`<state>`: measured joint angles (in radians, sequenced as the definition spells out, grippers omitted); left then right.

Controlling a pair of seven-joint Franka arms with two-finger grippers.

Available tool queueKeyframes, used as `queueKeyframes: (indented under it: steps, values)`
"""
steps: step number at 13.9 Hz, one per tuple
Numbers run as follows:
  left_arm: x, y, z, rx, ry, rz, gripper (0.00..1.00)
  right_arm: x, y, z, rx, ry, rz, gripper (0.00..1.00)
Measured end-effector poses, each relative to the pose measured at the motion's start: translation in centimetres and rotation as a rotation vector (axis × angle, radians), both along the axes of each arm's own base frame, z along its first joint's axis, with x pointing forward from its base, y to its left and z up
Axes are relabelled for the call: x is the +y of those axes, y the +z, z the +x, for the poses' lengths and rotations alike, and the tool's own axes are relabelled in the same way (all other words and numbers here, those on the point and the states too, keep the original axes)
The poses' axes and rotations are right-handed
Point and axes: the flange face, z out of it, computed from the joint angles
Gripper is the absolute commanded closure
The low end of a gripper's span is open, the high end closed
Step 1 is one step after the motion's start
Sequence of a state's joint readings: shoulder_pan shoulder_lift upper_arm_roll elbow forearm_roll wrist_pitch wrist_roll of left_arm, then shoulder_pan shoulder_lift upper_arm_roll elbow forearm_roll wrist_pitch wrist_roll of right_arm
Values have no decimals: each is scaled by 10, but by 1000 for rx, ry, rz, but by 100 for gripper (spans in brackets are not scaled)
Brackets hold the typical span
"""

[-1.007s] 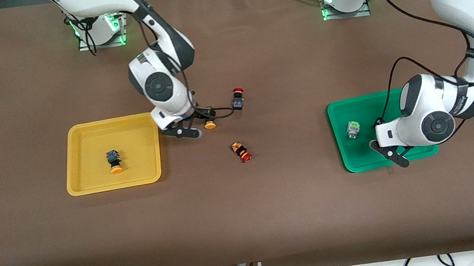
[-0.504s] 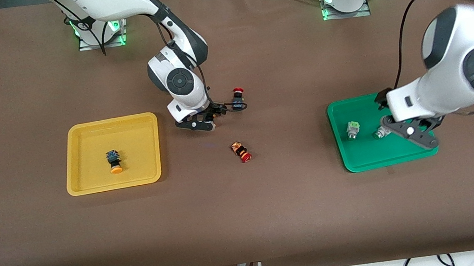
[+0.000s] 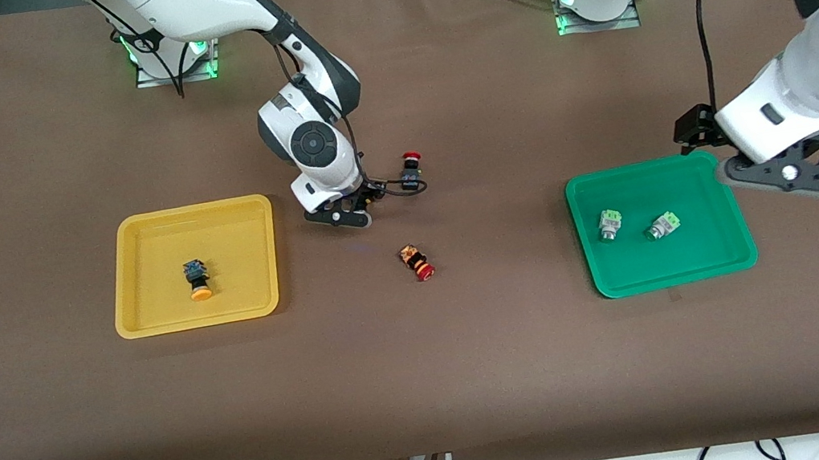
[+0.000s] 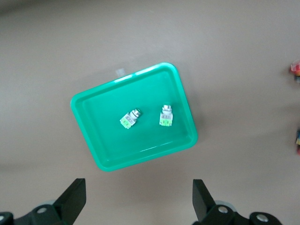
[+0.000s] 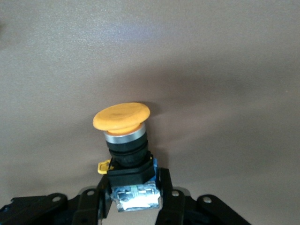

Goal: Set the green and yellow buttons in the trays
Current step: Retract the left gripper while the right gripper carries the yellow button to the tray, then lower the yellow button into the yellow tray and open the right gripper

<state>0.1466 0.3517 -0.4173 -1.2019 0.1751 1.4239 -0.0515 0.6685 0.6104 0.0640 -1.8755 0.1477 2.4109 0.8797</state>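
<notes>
Toward the right arm's end of the table (image 3: 68, 443), about midway between the base edge and the camera edge: a yellow tray (image 3: 147, 322), flat on the brown cover. Inside it, near the middle, one yellow-capped button (image 3: 198, 281) on its side, orange cap pointing to the camera edge, clear of every rim.

Just beside that tray, toward the table's centre: the right gripper (image 3: 350, 215), low over bare tabletop. Clenched on a second yellow-capped button (image 5: 125, 140) — in the right wrist view, fingers (image 5: 166, 192) pressed against either side of the dark body, round cap sticking out past the fingertips with its shadow on the cover beneath. Cannot tell whether the cap touches the cover.

Close to that gripper, at the table's centre: a red-capped switch (image 3: 410, 170) lying on its side, cap toward the base edge. Nearer the camera edge, well apart from it, another red-capped switch (image 3: 417, 261) lying tilted, cap toward the camera edge.

Toward the left arm's end: a green tray (image 3: 707, 268) holding two green buttons, one (image 3: 608, 224) beside the other (image 3: 661, 226), near each other but not touching, both well inside the rim.

Last, the left gripper (image 3: 791, 177), up in the air over the tray's corner nearest the left arm's end and the base edge. Released — in the left wrist view, dark fingers (image 4: 75, 201) spread wide, nothing between them, the whole green tray in sight below.
</notes>
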Motion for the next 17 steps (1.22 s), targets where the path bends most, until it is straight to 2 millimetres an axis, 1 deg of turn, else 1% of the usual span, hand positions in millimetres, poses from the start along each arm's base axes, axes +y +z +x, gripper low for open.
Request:
queueKeyframes:
  steps: [1, 2, 3, 4, 5, 6, 7, 8, 10, 11, 12, 13, 14, 15, 16, 17]
  values:
    - [6, 4, -6, -26, 61, -41, 0, 0, 1, 0, -2, 5, 2, 78]
    - [16, 5, -15, -60, 107, -72, 0, 0, 2, 2, -6, 13, 4, 79]
    - [30, 3, -28, -95, 145, -85, 0, -1, 5, 5, -11, 19, 7, 81]
    - [42, -2, -44, -108, 171, -88, 0, -4, 10, 9, -14, 30, 4, 81]
    - [51, -7, -60, -103, 187, -86, 0, -11, 18, 16, -15, 50, -3, 81]
    - [55, -11, -70, -100, 193, -85, 0, -24, 28, 27, -14, 81, -15, 81]
    - [55, -13, -74, -101, 194, -85, 0, -44, 39, 40, -10, 122, -30, 81]
    - [52, -14, -74, -104, 192, -86, 0, -69, 52, 55, -1, 171, -46, 81]
    - [47, -15, -74, -102, 192, -86, 0, -127, 71, 83, 19, 273, -67, 79]
    - [46, -16, -75, -100, 193, -85, 0, -155, 75, 94, 23, 318, -74, 79]
    - [46, -16, -75, -98, 195, -85, 0, -179, 75, 102, 27, 356, -80, 79]
    - [47, -16, -75, -98, 196, -85, 0, -201, 71, 107, 34, 382, -83, 77]
    - [47, -16, -75, -98, 196, -85, 0, -218, 64, 109, 38, 390, -86, 69]
    - [47, -16, -75, -98, 196, -85, 0, -230, 55, 110, 38, 387, -87, 55]
    - [47, -16, -75, -98, 196, -85, 0, -236, 45, 109, 42, 370, -79, 45]
    - [47, -16, -75, -98, 196, -85, 0, -238, 36, 108, 47, 347, -61, 34]
